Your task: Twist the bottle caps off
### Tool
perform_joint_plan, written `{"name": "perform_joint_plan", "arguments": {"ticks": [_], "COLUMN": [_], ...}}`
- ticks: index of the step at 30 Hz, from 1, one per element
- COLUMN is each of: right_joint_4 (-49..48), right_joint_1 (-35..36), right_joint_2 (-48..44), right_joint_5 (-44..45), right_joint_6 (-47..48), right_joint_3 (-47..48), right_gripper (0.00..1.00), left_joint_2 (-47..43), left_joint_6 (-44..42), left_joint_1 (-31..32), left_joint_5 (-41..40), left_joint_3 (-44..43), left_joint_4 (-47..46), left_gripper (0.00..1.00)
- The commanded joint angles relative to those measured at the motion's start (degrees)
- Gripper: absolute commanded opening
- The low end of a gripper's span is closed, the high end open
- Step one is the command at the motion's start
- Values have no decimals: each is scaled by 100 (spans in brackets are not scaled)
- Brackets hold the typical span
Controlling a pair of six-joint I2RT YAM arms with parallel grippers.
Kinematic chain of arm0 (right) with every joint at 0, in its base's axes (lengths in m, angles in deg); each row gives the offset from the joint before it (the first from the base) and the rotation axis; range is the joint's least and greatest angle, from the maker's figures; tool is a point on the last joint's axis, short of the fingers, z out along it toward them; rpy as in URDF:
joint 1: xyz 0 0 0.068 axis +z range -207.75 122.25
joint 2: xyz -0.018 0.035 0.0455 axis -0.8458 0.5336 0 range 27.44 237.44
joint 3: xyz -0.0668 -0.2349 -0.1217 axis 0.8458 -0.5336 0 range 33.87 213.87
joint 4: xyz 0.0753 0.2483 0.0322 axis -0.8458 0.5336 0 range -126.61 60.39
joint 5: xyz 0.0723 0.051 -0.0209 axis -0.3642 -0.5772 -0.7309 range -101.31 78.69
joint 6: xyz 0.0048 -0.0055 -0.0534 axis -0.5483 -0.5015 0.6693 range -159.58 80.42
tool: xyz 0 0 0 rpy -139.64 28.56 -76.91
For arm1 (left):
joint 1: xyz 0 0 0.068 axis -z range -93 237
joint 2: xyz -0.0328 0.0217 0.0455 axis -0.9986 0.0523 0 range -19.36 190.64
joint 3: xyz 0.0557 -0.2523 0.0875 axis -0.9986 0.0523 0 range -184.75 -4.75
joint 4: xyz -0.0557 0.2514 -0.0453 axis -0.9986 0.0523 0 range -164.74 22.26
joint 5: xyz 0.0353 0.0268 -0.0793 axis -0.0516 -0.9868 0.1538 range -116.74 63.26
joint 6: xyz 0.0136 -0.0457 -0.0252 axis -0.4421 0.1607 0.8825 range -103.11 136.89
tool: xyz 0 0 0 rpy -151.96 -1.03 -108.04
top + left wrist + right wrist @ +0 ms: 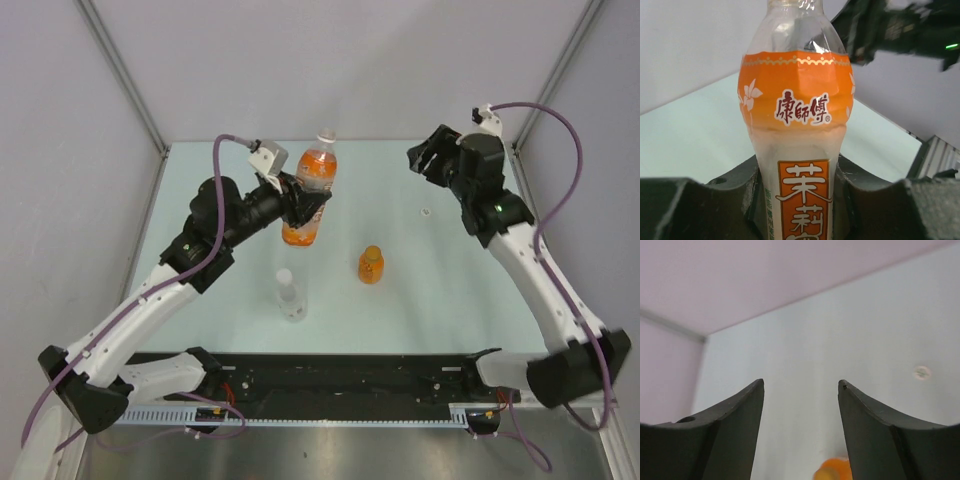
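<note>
a: entry, left side. where is your left gripper (pixel 305 205)?
b: you have it clamped narrow round the waist of the tall orange bottle (pixel 312 185), jaws pressed on the label at both sides. the bottle leans a little, at the far left-centre of the table (pixel 470 290). its base is clear of the table.
a: right side?
b: your right gripper (pixel 801 382) hangs over the far right, fingers apart, nothing between them, well apart from that bottle.
a: caps?
b: a small round white sticker (pixel 426 212) lies on the table, apart from all three bottles. the short orange bottle (pixel 371 266) stands mid-table, orange cap (pixel 372 251) on. the clear bottle (pixel 291 298) stands near-left of it, whitish cap (pixel 284 275) on.
</note>
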Motion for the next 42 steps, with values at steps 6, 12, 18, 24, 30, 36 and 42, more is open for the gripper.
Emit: {"name": "perform_joint_plan", "arguments": {"ticks": [6,12,18,24,30,36,42], "right_joint_4": [-1510,-1845,-1969,-1925,-1608,-1661,-1599], "right_joint_1": [9,68,525,877,1264,1308,1308], "right_joint_2": [-2226,-2472,-2543,-2429,-2288,-2244,-2218], "right_joint_5": [-3278,-4373,-4180,-4021,-3740,-3634,-3573], "right_joint_6": [-805,-1099,-977,-766,-441,-326,-203], "right_joint_3": [-564,-556,-529,-433,-389,-397,-397], "right_gripper": [78,84,88,88,79,72,38], "left_joint_2": [187,634,820,934,1022,1110,1084], "left_joint_6": [243,526,464,420,306,104,-28], "left_joint_1": [33,42,129,165,261,402,446], "left_joint_5": [2205,3271,3315,3315,3377,3456,3465], "left_joint_3": [-79,-428,-553,-588,-667,-764,-755], "left_joint_4": [-1061,-1002,-799,-711,-545,-166,27], "left_gripper": [0,0,0,0,0,1,5]}}
